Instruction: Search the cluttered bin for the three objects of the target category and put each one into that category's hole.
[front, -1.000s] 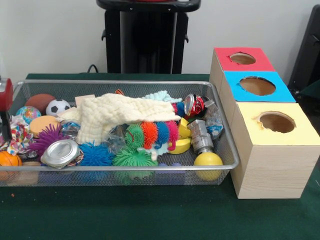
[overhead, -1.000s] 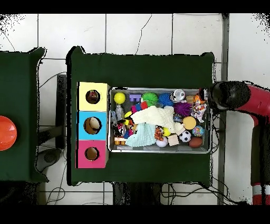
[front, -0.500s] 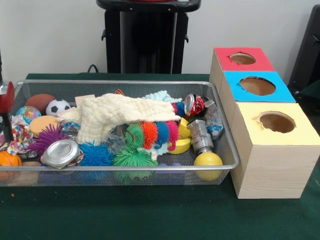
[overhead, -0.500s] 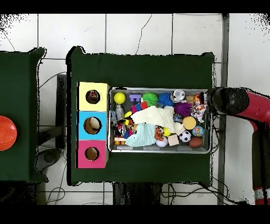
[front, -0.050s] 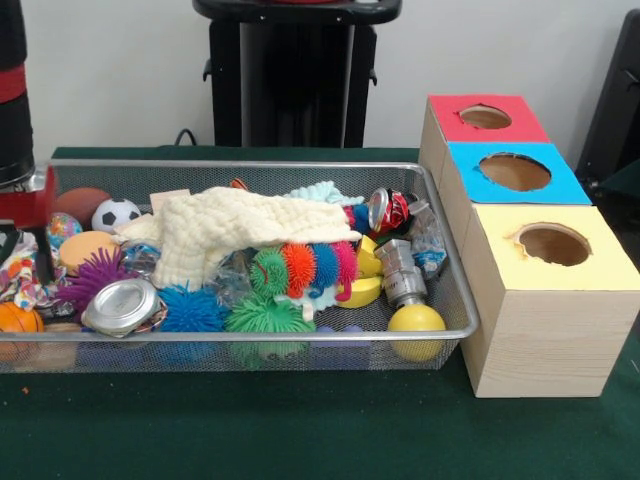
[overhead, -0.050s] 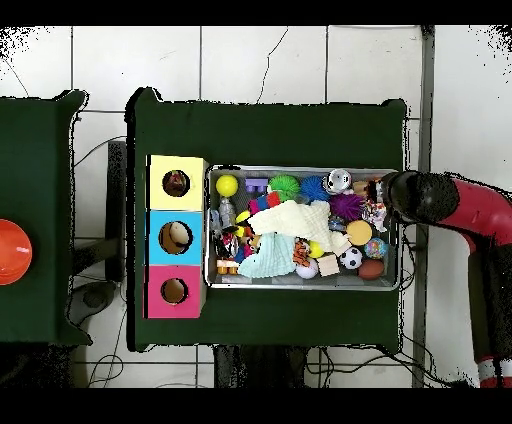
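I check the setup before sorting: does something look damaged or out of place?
Yes. The yellow box's hole has a torn, ragged edge, like the red and blue holes. A cream cloth lies draped over toys in the bin, hiding some.

A dark green cloth-covered bench (front, -0.050s: 300, 430) stands on a white tiled floor (overhead, -0.050s: 260, 60). Off one side, a second green-topped bench (overhead, -0.050s: 35, 180) carries a round orange disc (overhead, -0.050s: 14, 252) at its outer edge. Black cables (overhead, -0.050s: 100, 365) trail across the tiles.

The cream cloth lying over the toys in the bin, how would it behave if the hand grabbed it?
The cream cloth drapes limply over the toys, so it would probably sag. Its quilted weave suggests little slipping, and it looks light.
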